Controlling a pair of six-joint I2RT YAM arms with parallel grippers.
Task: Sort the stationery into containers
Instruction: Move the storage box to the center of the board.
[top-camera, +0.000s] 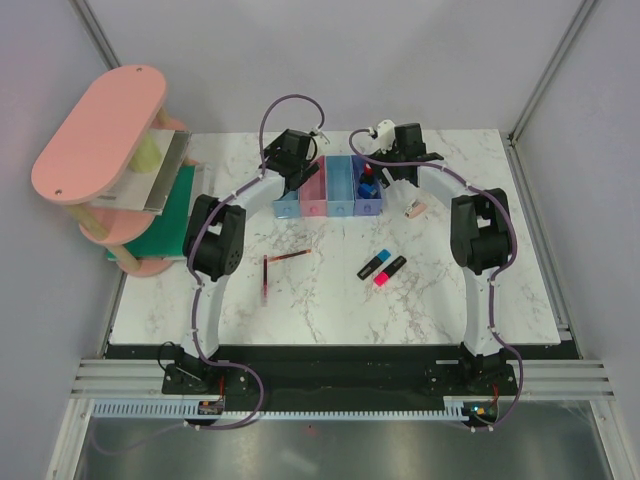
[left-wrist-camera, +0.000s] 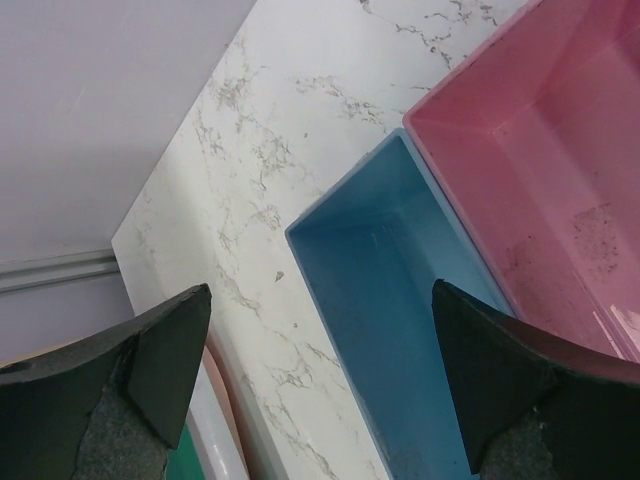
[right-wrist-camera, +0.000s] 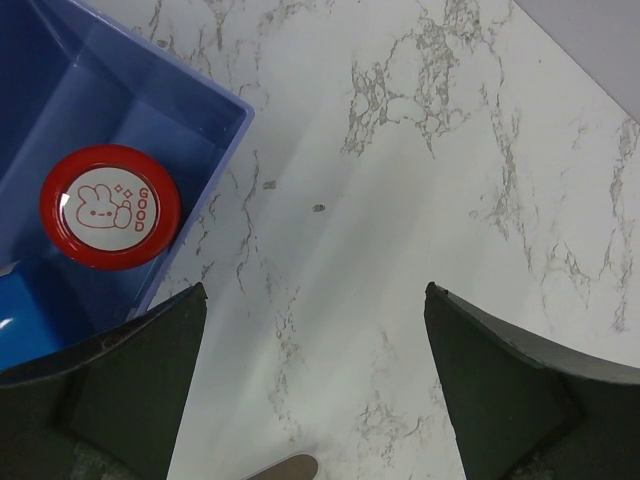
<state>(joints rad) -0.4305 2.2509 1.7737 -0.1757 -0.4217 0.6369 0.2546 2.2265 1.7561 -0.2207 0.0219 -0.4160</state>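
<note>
The containers (top-camera: 328, 190) stand in a row at the back of the table. In the top view my left gripper (top-camera: 298, 183) hangs open over their left end. In its wrist view the left gripper (left-wrist-camera: 320, 290) is above the far corner of the empty light blue bin (left-wrist-camera: 400, 300), beside the pink bin (left-wrist-camera: 540, 160). My right gripper (right-wrist-camera: 315, 288) is open over bare marble, just right of the purple bin (right-wrist-camera: 215, 150). That bin holds the red-capped piece (right-wrist-camera: 110, 207) and a blue block (right-wrist-camera: 20, 320). The beige eraser (top-camera: 416, 208) lies under the right gripper. Two dark-red pens (top-camera: 288, 257) and two highlighters (top-camera: 382, 267) lie mid-table.
A big pink oval-topped shelf rack (top-camera: 100, 135) stands at the table's left edge, with a green board (top-camera: 165, 220) at its foot. Grey walls close in the back and both sides.
</note>
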